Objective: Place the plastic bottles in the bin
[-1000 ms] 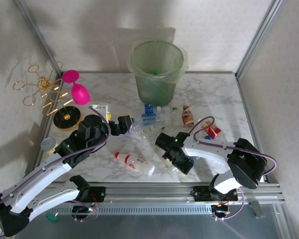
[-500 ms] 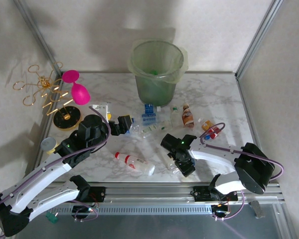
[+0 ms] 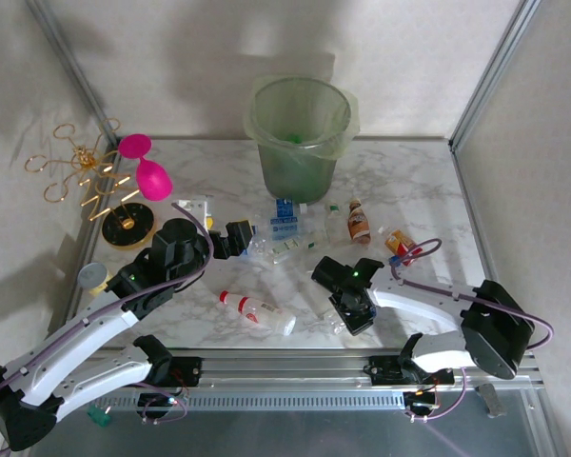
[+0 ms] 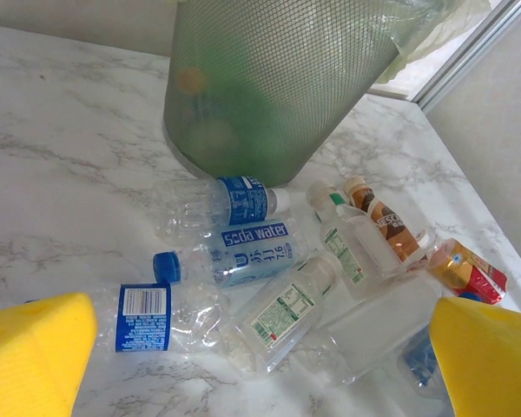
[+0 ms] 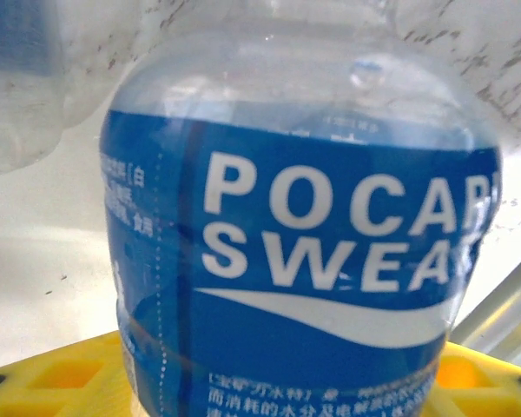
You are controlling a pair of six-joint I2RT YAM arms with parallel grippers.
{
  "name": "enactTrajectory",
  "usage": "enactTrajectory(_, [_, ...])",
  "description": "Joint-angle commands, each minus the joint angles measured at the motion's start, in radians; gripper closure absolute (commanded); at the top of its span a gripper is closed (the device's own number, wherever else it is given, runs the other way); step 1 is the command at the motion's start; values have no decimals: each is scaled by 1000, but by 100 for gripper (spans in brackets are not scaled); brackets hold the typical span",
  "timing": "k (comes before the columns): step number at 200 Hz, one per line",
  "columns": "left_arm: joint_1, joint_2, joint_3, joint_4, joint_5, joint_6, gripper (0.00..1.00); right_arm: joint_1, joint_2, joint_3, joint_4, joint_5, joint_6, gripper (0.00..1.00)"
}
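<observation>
Top external: the right arm (image 3: 428,295) is stretched low across the table (image 3: 419,181); the right gripper (image 3: 354,310) is set about a blue-labelled bottle (image 5: 304,261), though whether clamped cannot be told

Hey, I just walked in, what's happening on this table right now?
The job is getting the plastic bottles into the bin. The right gripper has a blue-labelled Pocari Sweat bottle between its fingers; whether the grip is tight I cannot tell. The left gripper hovers open by the others, which lie on the table before the bin.
</observation>
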Motion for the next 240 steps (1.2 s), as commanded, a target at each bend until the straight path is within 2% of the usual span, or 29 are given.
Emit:
enactTrajectory(1, [-6,3,-3,-14,-19,23,2,2,-53,66,-120,37,35,46])
enactTrajectory(37, [-6,6,-4,-12,-18,25,2,4,-105,224,-266,159,-15,48])
enactTrajectory(59, [-6,5,-4,-11,-13,27,2,-22,-123,330,-292,282,-124,57])
enactTrajectory(69, [-6,5,-3,-8,-7,26,2,-44,-142,355,-201,315,-282,63])
enactTrajectory(77, [-6,4,-3,-7,-4,27,3,-65,-156,373,-146,328,-385,65])
enactTrajectory(122, [-7,-16,54,-31,36,-8,3,-169,-173,535,195,349,-978,63])
enactTrajectory(157, [-7,-17,155,-71,54,-29,3,-318,11,767,342,183,-1326,63])
enactTrajectory(179, [-6,2,199,-98,33,-25,3,-391,154,927,403,119,-1467,64])
enactTrajectory(200, [-6,24,225,-109,33,-36,3,-452,291,1085,449,81,-1535,64])
enactTrajectory(220, [-6,39,238,-111,35,-49,3,-463,452,1284,456,109,-1634,64])
enactTrajectory(240, [-6,56,256,-122,37,-54,3,-467,646,1542,387,159,-1723,64])
